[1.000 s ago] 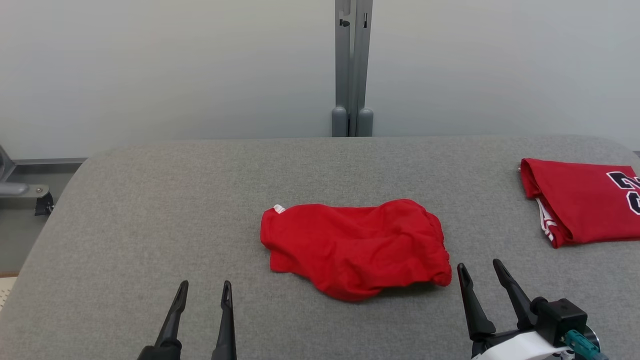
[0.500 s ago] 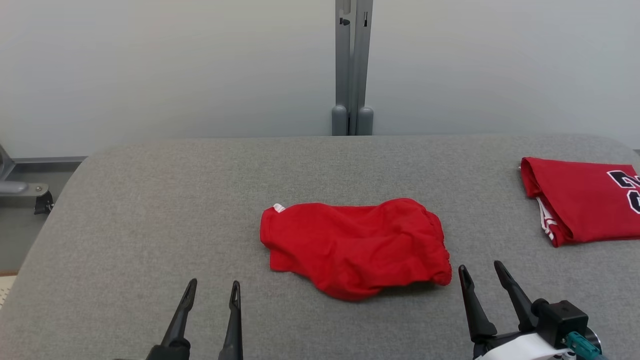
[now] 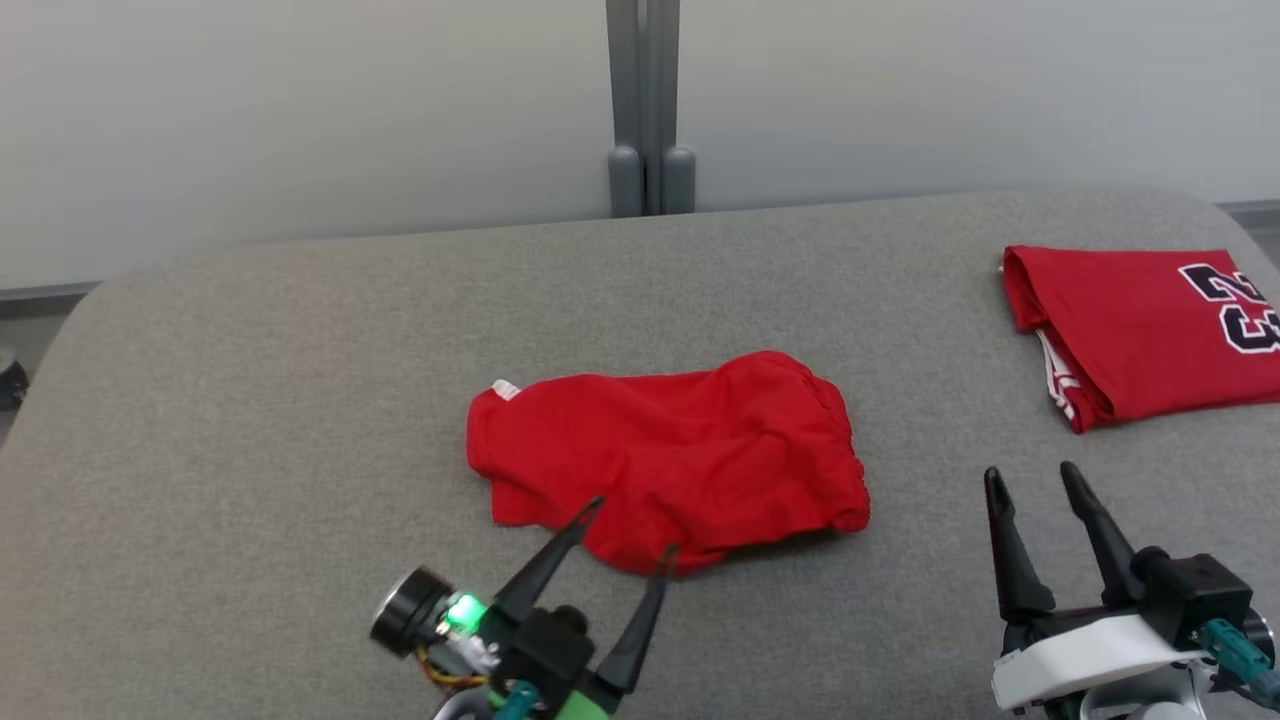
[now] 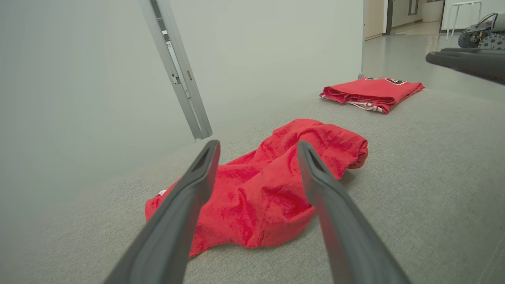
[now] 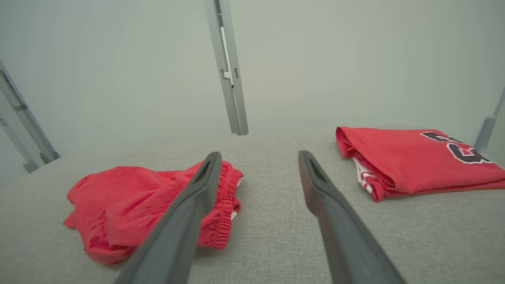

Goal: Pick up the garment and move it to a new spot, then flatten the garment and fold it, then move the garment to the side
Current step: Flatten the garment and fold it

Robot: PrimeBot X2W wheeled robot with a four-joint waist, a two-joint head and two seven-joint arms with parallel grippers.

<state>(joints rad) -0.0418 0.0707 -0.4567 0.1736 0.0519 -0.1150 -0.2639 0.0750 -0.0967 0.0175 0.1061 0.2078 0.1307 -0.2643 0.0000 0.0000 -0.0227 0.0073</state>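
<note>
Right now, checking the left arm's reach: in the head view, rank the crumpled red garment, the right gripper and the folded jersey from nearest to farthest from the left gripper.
From the left gripper:
1. Crumpled red garment, at its fingertips, table centre.
2. Right gripper, off to the right, near edge.
3. Folded jersey, far right, farther back.

garment [image 3: 670,455]: red cloth, matt, slightly fuzzy, gathered elastic hem | table [image 3: 300,400]: grey woven fabric cover, matt, coarse-grained | folded jersey [image 3: 1130,330]: red knit, smoother, printed numerals | post [image 3: 645,100]: grey metal, satin | left gripper [image 3: 633,525], right gripper [image 3: 1030,470]: dark, matt, plastic-looking | wall [image 3: 300,100]: pale, smooth, matt
</note>
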